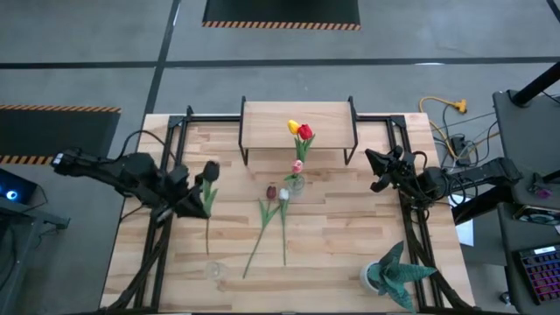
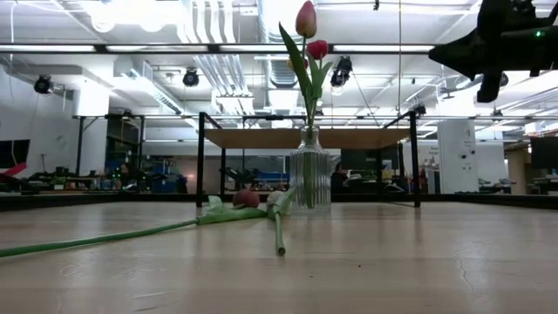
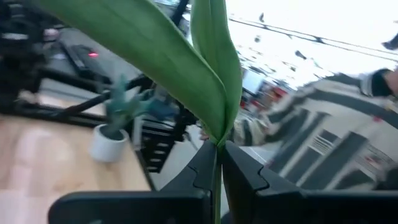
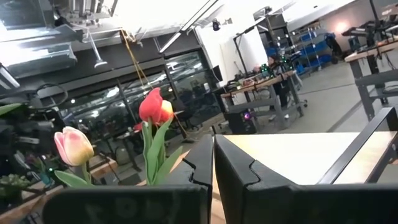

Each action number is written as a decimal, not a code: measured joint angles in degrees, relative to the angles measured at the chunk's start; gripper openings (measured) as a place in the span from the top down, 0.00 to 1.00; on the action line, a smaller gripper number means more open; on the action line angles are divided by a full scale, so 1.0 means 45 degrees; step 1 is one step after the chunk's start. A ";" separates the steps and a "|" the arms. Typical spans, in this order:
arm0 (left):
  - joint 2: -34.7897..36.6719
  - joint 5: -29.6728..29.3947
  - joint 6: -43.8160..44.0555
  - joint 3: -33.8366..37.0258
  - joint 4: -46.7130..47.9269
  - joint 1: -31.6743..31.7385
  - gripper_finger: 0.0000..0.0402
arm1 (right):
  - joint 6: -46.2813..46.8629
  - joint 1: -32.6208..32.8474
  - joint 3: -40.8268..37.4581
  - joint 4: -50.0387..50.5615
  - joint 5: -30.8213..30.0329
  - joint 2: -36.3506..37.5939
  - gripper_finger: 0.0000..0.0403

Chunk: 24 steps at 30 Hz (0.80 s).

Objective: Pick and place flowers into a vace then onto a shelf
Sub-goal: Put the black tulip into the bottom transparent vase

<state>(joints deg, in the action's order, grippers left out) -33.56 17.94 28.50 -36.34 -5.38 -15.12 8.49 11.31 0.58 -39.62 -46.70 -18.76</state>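
Note:
My left gripper (image 1: 194, 199) is over the table's left part, shut on a tulip with a dark head (image 1: 211, 168) and a long stem (image 1: 207, 232). A ribbed glass vase (image 2: 309, 179) stands in front of the shelf (image 1: 262, 115). It holds yellow (image 1: 293, 127), red (image 1: 305, 132) and pink (image 1: 297, 166) tulips. Two more tulips (image 1: 271, 191) (image 1: 283, 194) lie flat on the table beside it, with their stems toward the near edge. My right gripper (image 1: 371, 161) hovers shut and empty at the shelf's right end. My left gripper pinches the tulip's thin stem (image 3: 217, 168) between its two fingers, just below where two green leaves (image 3: 211, 74) spread out. The fingers come roughly level from the table's left and lie across the stem. The head points up. I cannot tell whether the stem's lower end touches the table.
A spiky teal plant in a white pot (image 1: 391, 273) stands at the near right corner. A small clear glass object (image 1: 214, 269) sits near the front left. Black frame rails (image 1: 166, 175) run along both sides of the table.

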 joint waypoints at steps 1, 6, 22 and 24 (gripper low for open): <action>0.0000 -0.0070 -0.0125 0.0000 -0.0114 -0.0277 1.00 | 0.0066 0.0000 0.0000 0.0000 0.0000 0.0000 0.98; -0.0250 -0.0359 -0.0944 0.0000 -0.0259 -0.1373 1.00 | 0.0127 0.0000 0.0000 0.0000 0.0000 0.0000 0.98; -0.1863 -0.0365 -0.1897 0.0010 -0.0405 -0.2331 1.00 | 0.0122 0.0005 0.0000 0.0000 -0.0331 0.0000 0.98; -0.2054 -0.0366 -0.2092 0.0015 -0.0556 -0.2350 1.00 | 0.0122 0.0005 0.0000 -0.0001 -0.0330 0.0000 0.98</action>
<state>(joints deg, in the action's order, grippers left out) -42.80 16.29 19.09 -36.27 -7.88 -25.69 9.04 11.33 0.58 -39.62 -48.18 -18.76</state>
